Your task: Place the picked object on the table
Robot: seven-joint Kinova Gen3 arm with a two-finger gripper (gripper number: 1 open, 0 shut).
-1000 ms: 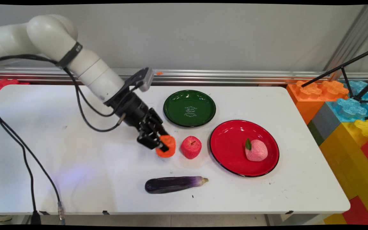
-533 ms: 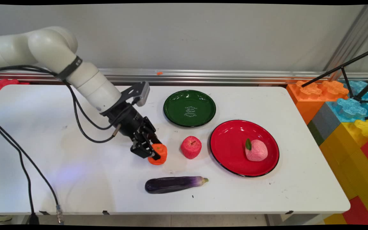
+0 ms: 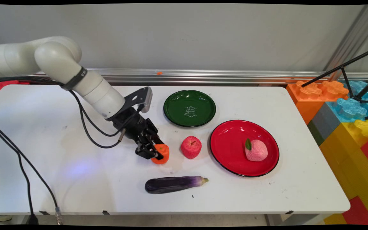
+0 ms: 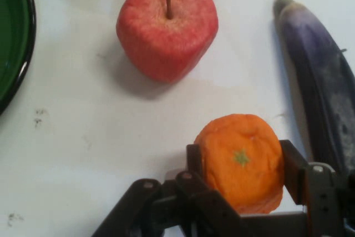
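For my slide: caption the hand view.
End effector gripping an orange, apple ahead, eggplant alongside.

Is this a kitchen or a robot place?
Probably a robot lab, not a kitchen: a robot arm's gripper holds a toy orange on a plain white table, with giant building blocks and a tripod alongside.

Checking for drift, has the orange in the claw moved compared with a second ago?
Yes. The orange, clamped in the claw, sits farther left of the red apple, a wider gap than a second ago, and slightly nearer the eggplant.
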